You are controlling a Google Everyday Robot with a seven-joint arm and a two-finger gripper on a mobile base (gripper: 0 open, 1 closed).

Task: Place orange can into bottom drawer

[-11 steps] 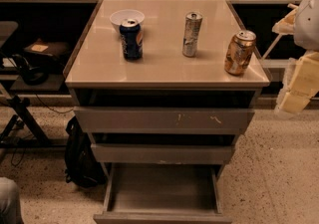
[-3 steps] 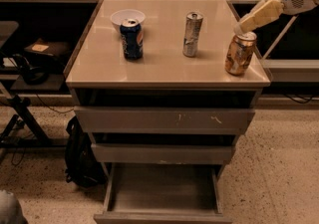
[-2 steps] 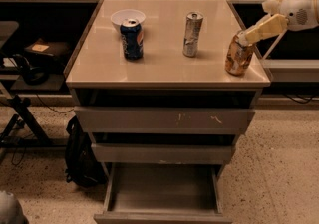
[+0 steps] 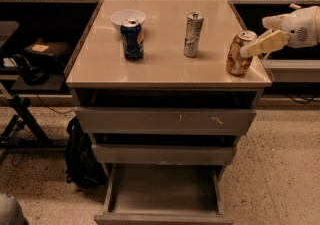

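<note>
The orange can [image 4: 238, 54] stands upright at the right front corner of the cabinet top [image 4: 165, 66]. My gripper [image 4: 256, 37] reaches in from the right at the can's upper right side. It is open, and its lower finger [image 4: 262, 44] touches or nearly touches the can just below the rim. The can rests on the surface. The bottom drawer [image 4: 162, 191] is pulled out at the foot of the cabinet, and its grey floor is bare. The two drawers above it stand slightly ajar.
A dark blue can [image 4: 132, 39] and a white bowl [image 4: 128, 17] stand at the back left of the top. A slim silver can [image 4: 192, 34] stands in the middle. A black backpack [image 4: 80, 154] leans at the cabinet's left, and a dark stand [image 4: 20, 114] is further left.
My gripper started higher up on the right, came in above the can, and has lowered to the can's upper right side. The can and the drawers have not moved.
</note>
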